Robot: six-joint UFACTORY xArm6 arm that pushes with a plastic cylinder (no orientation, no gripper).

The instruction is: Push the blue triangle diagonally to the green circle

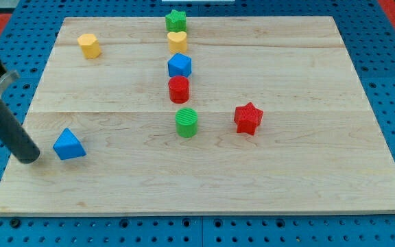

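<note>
Here, in the camera view, my tip (30,158) rests on the counter (307,171) near its left edge, just beside the blue triangle (68,145), on the triangle's left side. I cannot tell if they touch. The tool is only a straight dark rod, so it has no jaws and holds nothing.

The blue triangle lies in the lower left part of the counter, well apart from the green circle (186,122), which stands near the middle. A red star (248,118) is to the right of the green circle. Above the circle, a column goes toward the view's top: a red cylinder (179,89), a blue block (180,66), a yellow heart (177,41) and a green star (176,20). A yellow block (89,45) stands at the upper left.
</note>
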